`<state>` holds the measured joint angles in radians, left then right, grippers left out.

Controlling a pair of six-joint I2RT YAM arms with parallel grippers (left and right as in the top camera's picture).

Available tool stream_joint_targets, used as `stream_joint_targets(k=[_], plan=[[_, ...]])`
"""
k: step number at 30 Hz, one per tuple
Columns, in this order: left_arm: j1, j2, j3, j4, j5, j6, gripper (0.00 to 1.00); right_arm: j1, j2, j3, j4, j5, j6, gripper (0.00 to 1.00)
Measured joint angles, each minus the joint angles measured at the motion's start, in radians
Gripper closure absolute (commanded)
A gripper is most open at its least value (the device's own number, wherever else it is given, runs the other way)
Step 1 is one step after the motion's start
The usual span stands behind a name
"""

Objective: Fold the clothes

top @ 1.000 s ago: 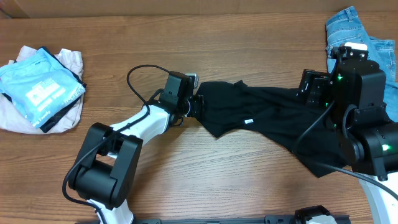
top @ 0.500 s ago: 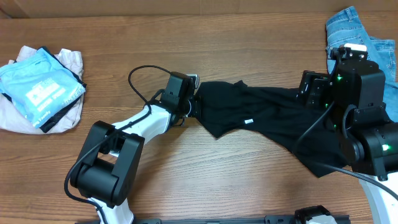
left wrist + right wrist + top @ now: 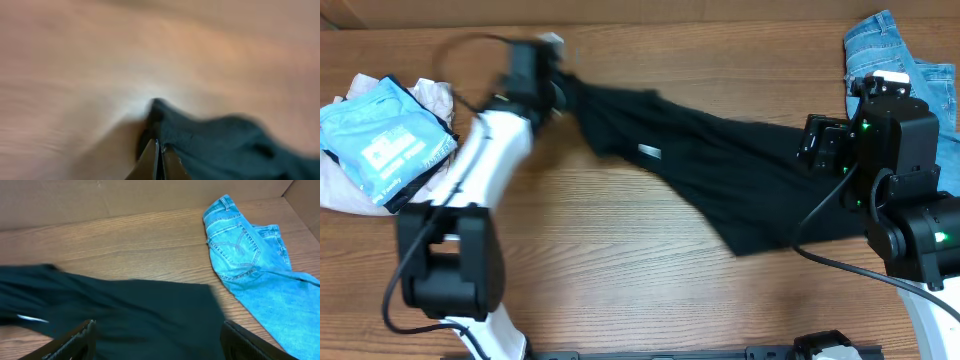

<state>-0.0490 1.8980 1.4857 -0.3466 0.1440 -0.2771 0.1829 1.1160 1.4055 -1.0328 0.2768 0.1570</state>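
The black T-shirt [image 3: 720, 170] lies stretched across the table from far left to right, its white neck tag [image 3: 649, 151] showing. My left gripper [image 3: 558, 88] is shut on the shirt's left edge [image 3: 210, 140], with the image blurred by motion. My right gripper [image 3: 157, 340] is open and hovers over the shirt's right part [image 3: 125, 310], holding nothing. In the overhead view one of those fingers shows left of the right arm's body [image 3: 880, 150].
Light-blue jeans [image 3: 895, 55] lie at the far right corner, also in the right wrist view [image 3: 250, 265]. A sky-blue garment with white print [image 3: 380, 140] rests on a pale cloth [image 3: 430, 100] at the far left. A cardboard wall [image 3: 125, 200] runs along the back.
My left gripper has swung far to the left and back, dragging the shirt's left edge with it and stretching the shirt out. The right arm has not moved.
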Motion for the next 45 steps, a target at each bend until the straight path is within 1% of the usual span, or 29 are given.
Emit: stream_joint_targets(k=[1,2,3,6,9,13,17,21,25,27,30,35,40,45], plan=[[0.039,0.0,0.037,-0.02,-0.003,0.002,0.71,0.0,0.0,0.0,-0.001,0.0,0.0,0.18],[0.082,0.0,0.08,-0.052,-0.003,0.01,0.4,0.0,0.0,0.0,0.0,0.0,0.0,0.18],[0.115,-0.002,0.115,-0.081,0.002,0.01,0.0,0.0,0.0,0.0,0.0,0.0,0.0,0.18],[0.201,-0.012,0.202,-0.188,0.036,0.011,0.0,0.0,0.0,0.0,0.0,-0.001,0.0,0.17],[0.212,-0.032,0.23,-0.307,0.089,0.011,0.0,0.0,0.0,0.0,0.0,0.0,0.0,0.16],[0.141,-0.033,0.235,-0.476,0.134,0.017,0.0,0.0,0.0,0.0,-0.001,0.0,0.0,0.12],[0.021,-0.033,0.235,-0.553,0.154,0.027,0.0,0.0,0.0,0.0,-0.002,-0.001,0.0,0.12],[-0.132,-0.029,0.235,-0.563,0.16,0.031,0.0,0.0,0.0,0.0,-0.002,-0.003,0.0,0.12],[-0.245,0.002,0.235,-0.563,0.116,-0.027,0.0,0.0,0.0,0.0,-0.011,-0.008,0.0,0.12],[-0.273,0.042,0.235,-0.56,0.092,-0.067,0.0,0.0,0.0,0.0,-0.015,-0.008,0.0,0.12],[-0.276,0.129,0.235,-0.555,0.06,-0.132,0.0,0.0,0.0,0.0,-0.027,-0.008,0.0,0.12],[-0.242,0.256,0.226,-0.491,0.031,-0.189,0.01,0.0,0.0,0.0,-0.041,-0.008,0.0,0.11],[-0.223,0.275,0.221,-0.465,-0.005,-0.224,0.0,0.0,0.0,0.0,-0.042,-0.008,0.0,0.11],[-0.224,0.275,0.221,-0.444,-0.056,-0.278,0.05,0.0,0.0,0.0,-0.042,-0.008,0.0,0.11]])
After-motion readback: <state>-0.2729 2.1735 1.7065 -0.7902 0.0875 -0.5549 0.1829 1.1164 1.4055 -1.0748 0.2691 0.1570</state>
